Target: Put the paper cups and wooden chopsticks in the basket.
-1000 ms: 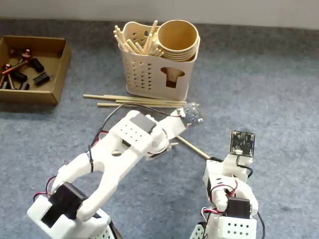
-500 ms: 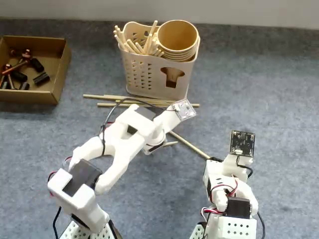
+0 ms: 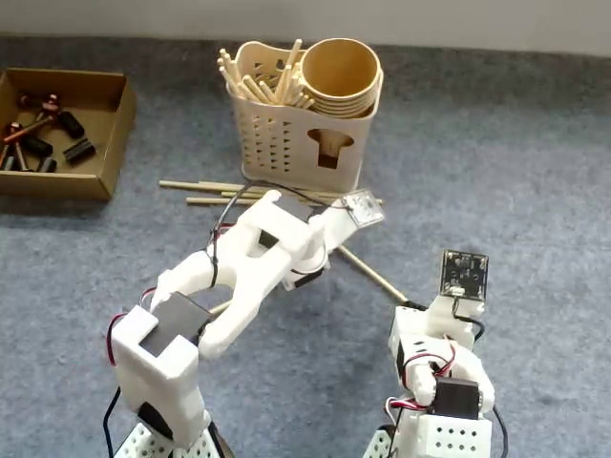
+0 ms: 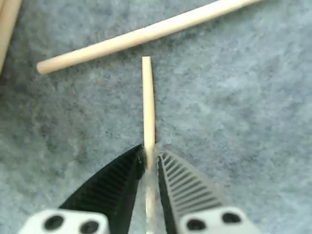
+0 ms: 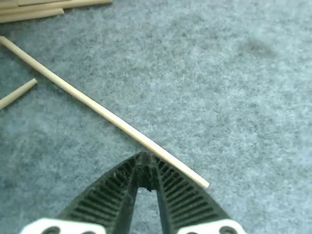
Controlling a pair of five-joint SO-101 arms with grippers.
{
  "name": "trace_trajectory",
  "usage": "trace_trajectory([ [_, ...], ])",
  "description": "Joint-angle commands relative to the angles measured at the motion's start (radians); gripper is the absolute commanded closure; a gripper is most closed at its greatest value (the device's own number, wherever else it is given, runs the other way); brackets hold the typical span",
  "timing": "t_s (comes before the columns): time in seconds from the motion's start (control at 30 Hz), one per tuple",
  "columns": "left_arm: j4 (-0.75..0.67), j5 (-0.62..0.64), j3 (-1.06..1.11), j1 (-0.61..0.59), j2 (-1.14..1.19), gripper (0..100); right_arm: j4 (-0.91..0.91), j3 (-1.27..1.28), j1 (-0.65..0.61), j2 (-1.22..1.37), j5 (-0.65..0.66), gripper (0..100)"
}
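The cream basket (image 3: 286,143) stands at the back and holds stacked paper cups (image 3: 341,72) and several wooden chopsticks (image 3: 258,81). A few loose chopsticks (image 3: 205,188) lie on the carpet in front of it. My left gripper (image 4: 150,158) is shut on one thin chopstick (image 4: 147,97), just above the carpet, with another chopstick (image 4: 141,35) lying crosswise ahead of it. The left arm (image 3: 277,239) stretches toward the basket's front. My right gripper (image 5: 145,170) is shut and empty, and its tips are beside a diagonal chopstick (image 5: 97,109) on the carpet (image 3: 374,279).
A cardboard box (image 3: 105,134) with small dark parts sits at the far left. Grey carpet covers the table, with open room to the right of the basket. The right arm (image 3: 444,353) is folded near the front edge.
The left arm has swung its elbow to the left, and its wrist has shifted slightly toward the basket with the gripper now closed on the chopstick. The right arm has not moved.
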Motion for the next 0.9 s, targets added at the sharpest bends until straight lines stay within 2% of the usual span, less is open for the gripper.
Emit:
trace_trajectory([
  [0.0, 0.02, 0.02, -0.041, -0.015, -0.01, 99, -0.019, 0.102, 0.004, -0.005, 0.006, 99.3],
  [0.6, 0.057, 0.025, 0.134, -0.018, -0.4, 99, -0.018, 0.102, 0.004, -0.005, 0.006, 99.3],
  [0.87, 0.055, 0.086, 0.131, -0.016, -0.506, 99, -0.018, 0.102, 0.004, -0.005, 0.006, 99.3],
])
